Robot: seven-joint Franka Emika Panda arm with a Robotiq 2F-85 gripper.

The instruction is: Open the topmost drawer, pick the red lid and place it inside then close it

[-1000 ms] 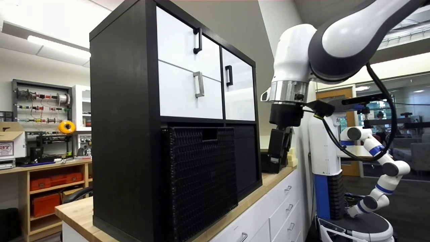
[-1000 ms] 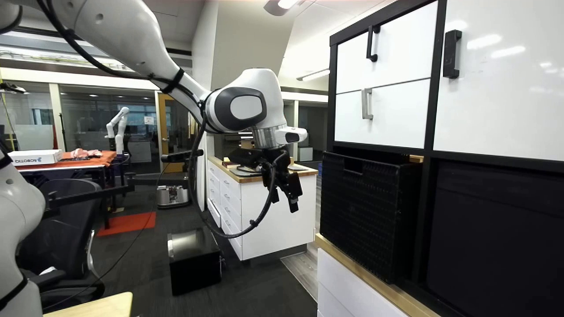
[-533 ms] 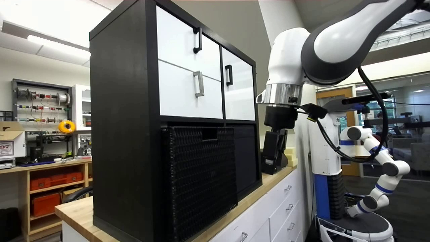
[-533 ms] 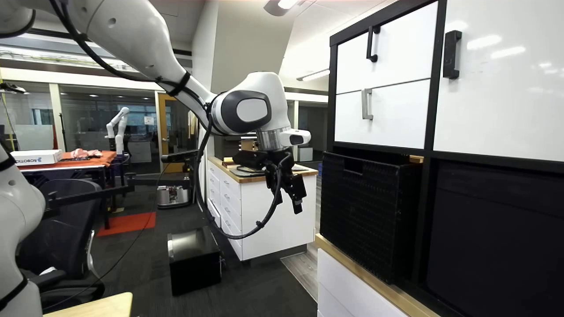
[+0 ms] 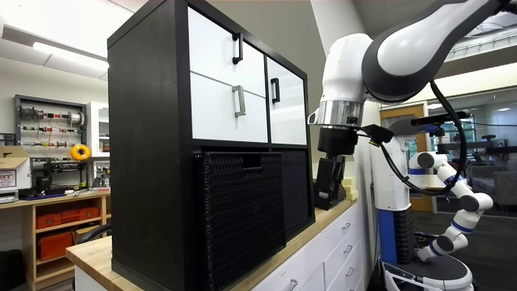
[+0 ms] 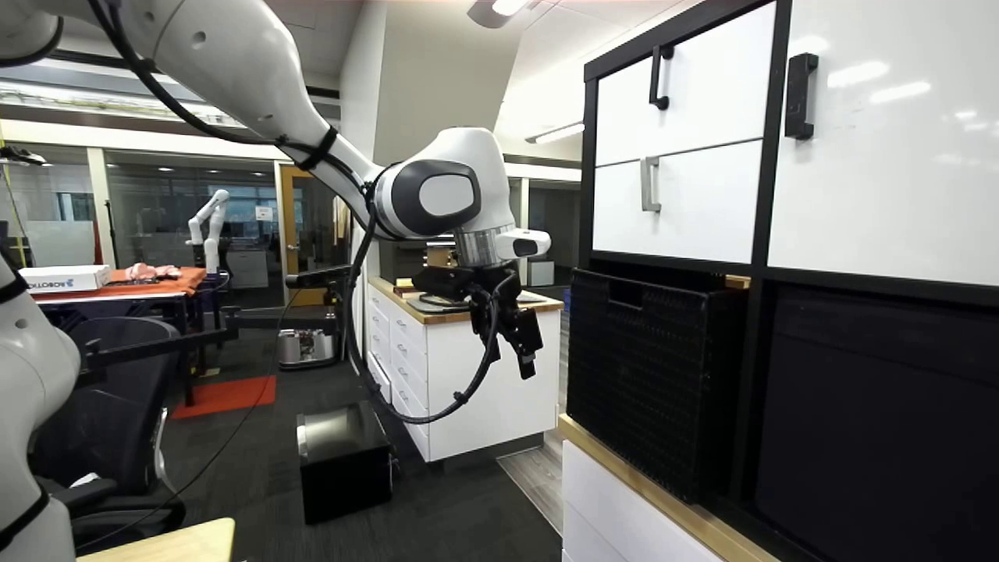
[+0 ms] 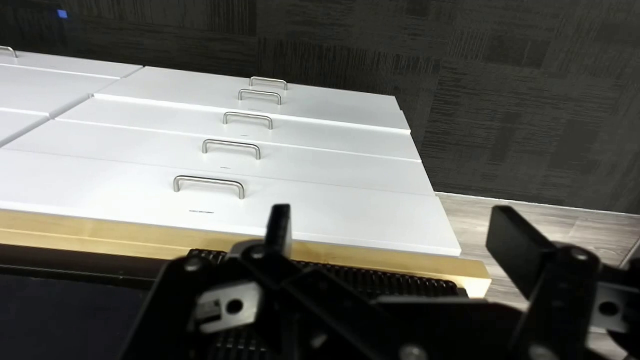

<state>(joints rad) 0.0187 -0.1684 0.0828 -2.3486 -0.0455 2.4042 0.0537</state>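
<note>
The gripper [image 7: 392,231] has its 2 fingers [image 7: 520,247] spread wide, plain enough in the wrist view, lower half of frame. Past them: white drawers [image 7: 350,210] w/ 6 metal handles [image 7: 210,180], 5 in one column mid-frame, 1 at the upper L edge, & 1 wood bench edge [image 7: 85,232] below. In an exterior view 1 white arm [image 6: 222,70] slopes down from upper L; the gripper hangs tips-down nr frame centre, gap showing btwn it & 1 black woven basket [image 6: 636,375], centre rt. Basket's in 1 black cabinet [image 5: 143,141] w/ an upper front [image 5: 212,44] & a lower front [image 5: 212,115] stacked, + 1 side front [image 5: 288,117] rt of them: 3 in all, white, closed. On those I count 2 black handles [image 5: 241,47], 1 silver handle [image 5: 241,101]. Can't tell which front is the topmost drawer; the upper front tops the stacked 2, upper centre. Frame rt of an exterior view: 1 more jointed arm [image 5: 480,204], white w/ blue bands.
</note>
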